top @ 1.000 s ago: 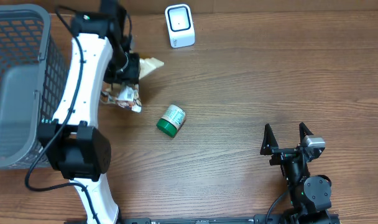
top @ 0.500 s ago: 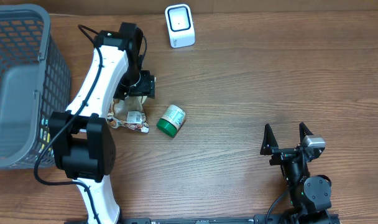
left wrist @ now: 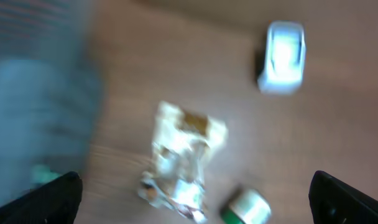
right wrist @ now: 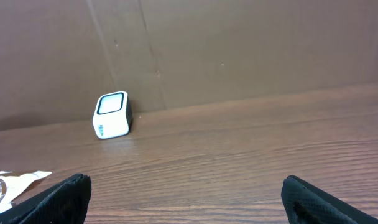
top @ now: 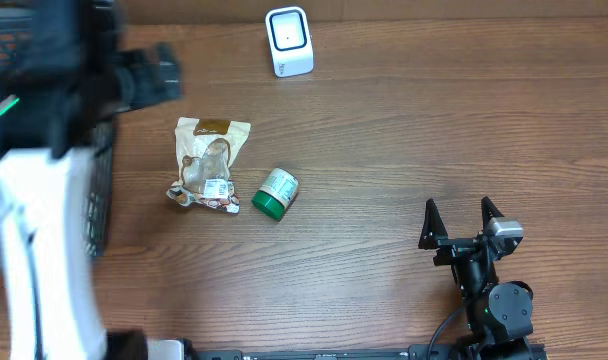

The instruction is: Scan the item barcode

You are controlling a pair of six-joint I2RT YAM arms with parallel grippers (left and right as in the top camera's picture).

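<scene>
The left gripper [left wrist: 193, 190] hung empty, jaws spread wide; the snack pouch [left wrist: 184, 163] lay below and, seemingly, just ahead, long axis pointing away. The right gripper [top: 462, 222], likewise spread, sat well apart.

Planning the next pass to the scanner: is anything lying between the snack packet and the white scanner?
Nothing visible does. Only bare table shows between the snack packet and the white scanner at the back. The green-lidded jar lies beside the packet, on its side away from the scanner, off that path.
</scene>
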